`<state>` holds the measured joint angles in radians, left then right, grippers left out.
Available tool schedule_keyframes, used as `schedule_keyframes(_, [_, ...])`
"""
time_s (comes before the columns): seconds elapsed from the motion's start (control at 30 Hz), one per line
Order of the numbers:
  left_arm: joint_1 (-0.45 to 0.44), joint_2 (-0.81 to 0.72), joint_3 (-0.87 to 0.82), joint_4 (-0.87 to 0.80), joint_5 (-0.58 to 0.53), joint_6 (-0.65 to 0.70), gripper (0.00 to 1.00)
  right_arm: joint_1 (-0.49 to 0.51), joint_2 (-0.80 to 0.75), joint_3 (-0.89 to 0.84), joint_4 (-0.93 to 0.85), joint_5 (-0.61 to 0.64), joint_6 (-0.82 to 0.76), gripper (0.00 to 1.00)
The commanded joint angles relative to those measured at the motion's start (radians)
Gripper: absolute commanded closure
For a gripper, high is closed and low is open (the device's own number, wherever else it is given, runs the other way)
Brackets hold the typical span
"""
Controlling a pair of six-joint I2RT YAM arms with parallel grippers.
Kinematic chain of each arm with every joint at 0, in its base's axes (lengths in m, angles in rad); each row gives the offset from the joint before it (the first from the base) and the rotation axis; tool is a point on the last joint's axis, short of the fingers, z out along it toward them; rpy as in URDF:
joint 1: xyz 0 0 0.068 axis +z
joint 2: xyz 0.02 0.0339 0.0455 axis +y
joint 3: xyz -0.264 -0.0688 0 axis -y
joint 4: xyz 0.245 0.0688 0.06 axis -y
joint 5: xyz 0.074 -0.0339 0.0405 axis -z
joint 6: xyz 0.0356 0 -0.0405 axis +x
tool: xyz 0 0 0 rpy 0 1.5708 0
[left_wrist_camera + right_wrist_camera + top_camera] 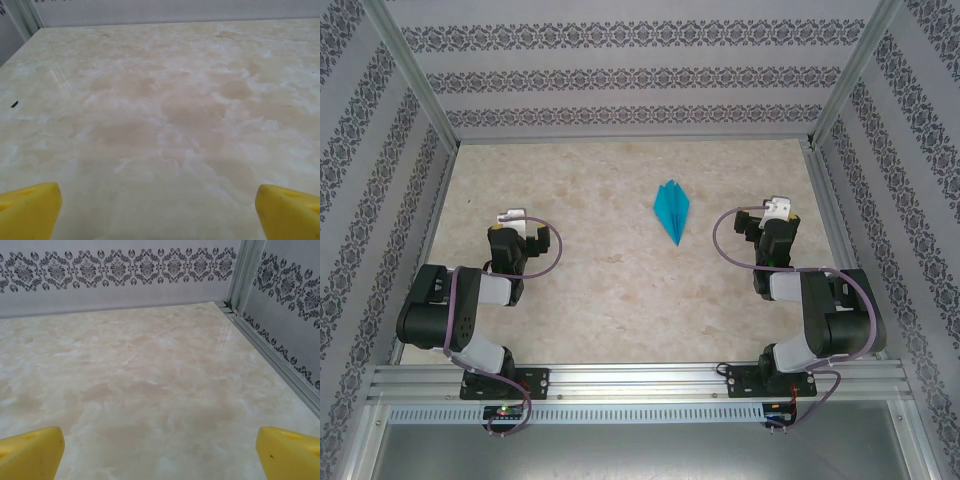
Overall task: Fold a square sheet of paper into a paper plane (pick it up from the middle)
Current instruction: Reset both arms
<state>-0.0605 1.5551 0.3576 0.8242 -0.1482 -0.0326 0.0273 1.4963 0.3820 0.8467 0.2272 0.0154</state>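
A teal-blue paper plane (671, 209) lies on the marble table, a narrow dart with its tip pointing toward the near edge and its wings spread at the far end. It rests between the two arms, nearer the right one. My left gripper (512, 217) is folded back at the left, well apart from the plane. My right gripper (775, 210) is folded back at the right, about a hand's width from it. In each wrist view two yellow fingertips (30, 210) (31, 452) stand wide apart over bare tabletop with nothing between them.
Patterned walls enclose the table (600, 280) on three sides, with metal posts at the far corners (239, 275). A metal rail (640, 380) runs along the near edge under both arm bases. A small dark speck (14, 104) lies on the table at the left.
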Motion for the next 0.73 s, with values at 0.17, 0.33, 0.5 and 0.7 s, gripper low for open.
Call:
schedule_keyframes(0.17, [-0.013,0.003,0.058,0.001,0.065,0.057,0.0,-0.017,0.006,0.002,0.035,-0.032,-0.002,0.02])
schedule_keyframes(0.33, [-0.013,0.005,0.061,0.0,0.082,0.062,0.0,-0.017,0.005,0.003,0.036,-0.032,-0.002,0.02])
schedule_keyframes(0.5, [-0.012,0.008,0.065,-0.009,0.084,0.062,0.0,-0.017,0.005,0.003,0.036,-0.032,-0.002,0.02])
schedule_keyframes(0.7, [-0.012,0.007,0.063,-0.003,0.082,0.062,0.0,-0.016,-0.001,-0.012,0.061,-0.057,-0.013,0.02])
